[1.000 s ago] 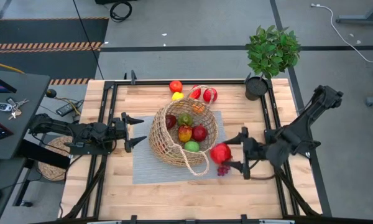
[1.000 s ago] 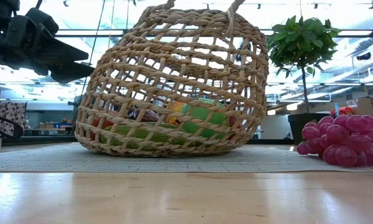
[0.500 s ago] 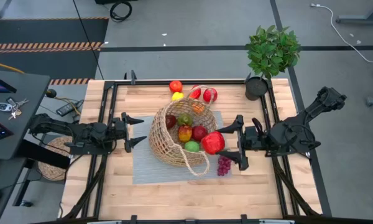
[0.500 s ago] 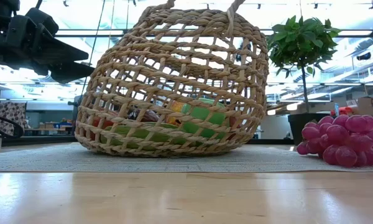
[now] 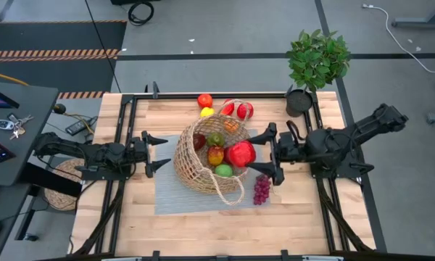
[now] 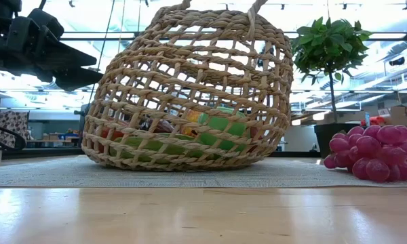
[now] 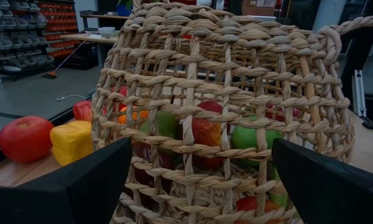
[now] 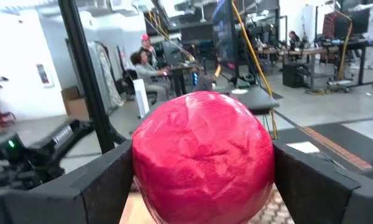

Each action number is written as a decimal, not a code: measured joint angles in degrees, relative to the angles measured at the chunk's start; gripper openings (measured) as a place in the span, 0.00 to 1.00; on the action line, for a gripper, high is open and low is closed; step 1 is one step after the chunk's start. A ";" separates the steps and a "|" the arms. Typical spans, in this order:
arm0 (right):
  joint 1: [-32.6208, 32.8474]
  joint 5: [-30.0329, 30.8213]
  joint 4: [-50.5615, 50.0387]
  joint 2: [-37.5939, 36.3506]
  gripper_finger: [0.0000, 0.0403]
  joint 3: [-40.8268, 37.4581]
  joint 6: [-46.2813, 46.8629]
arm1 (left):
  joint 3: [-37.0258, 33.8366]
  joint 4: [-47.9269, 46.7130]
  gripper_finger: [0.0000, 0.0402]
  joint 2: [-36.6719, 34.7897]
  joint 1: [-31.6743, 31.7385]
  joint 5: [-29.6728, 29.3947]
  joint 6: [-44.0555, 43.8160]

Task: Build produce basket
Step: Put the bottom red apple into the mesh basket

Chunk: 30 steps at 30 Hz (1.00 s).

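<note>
The wicker basket [image 5: 212, 154] stands on a grey mat [image 5: 167, 196] at mid-table, holding several fruits. Its looped handle [image 5: 230, 197] droops toward the near edge. My right gripper [image 5: 259, 154] hovers at the basket's right rim, shut on a big round red fruit [image 5: 241, 154]. Purple grapes [image 5: 262, 190] lie on the table just right of the basket, near the mat's corner. More produce [image 5: 225, 107] sits behind the basket. My left gripper [image 5: 158, 152] waits open just left of the basket, whose wall [image 7: 224, 124] fills the left wrist view. My right gripper pinches the red fruit by its two opposite sides [image 8: 143, 168] between its two fingers [image 8: 105, 186]. The fingers lie level and come from the table's right. The fruit is lifted clear, over the basket's right rim.
A potted green plant [image 5: 315, 61] stands at the far right corner. A red tomato [image 5: 204, 100], a yellow bell pepper and two red apples [image 5: 244, 110] lie on the wood behind the basket. Bare wood [image 5: 203, 232] spans the near side.
My right gripper has risen and swung from beside the grapes toward the far left, turning to point level at the basket. The red fruit went with it, from above the grapes to over the basket's right rim. The grapes and the basket have stayed in place.
</note>
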 joint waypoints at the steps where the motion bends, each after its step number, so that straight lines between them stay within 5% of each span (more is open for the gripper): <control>1: -0.45 -0.72 0.01 0.00 0.88 0.76 -0.02 | 0.00 -0.01 0.98 0.00 0.00 0.00 -0.01; 23: -3.42 -1.56 -2.13 1.77 0.88 5.15 -1.10 | 0.00 -0.01 0.98 0.00 0.01 0.00 0.01; 30: -5.14 -2.66 -8.26 6.11 0.88 13.27 -1.11 | 0.00 -0.04 0.98 0.00 0.00 0.00 -0.01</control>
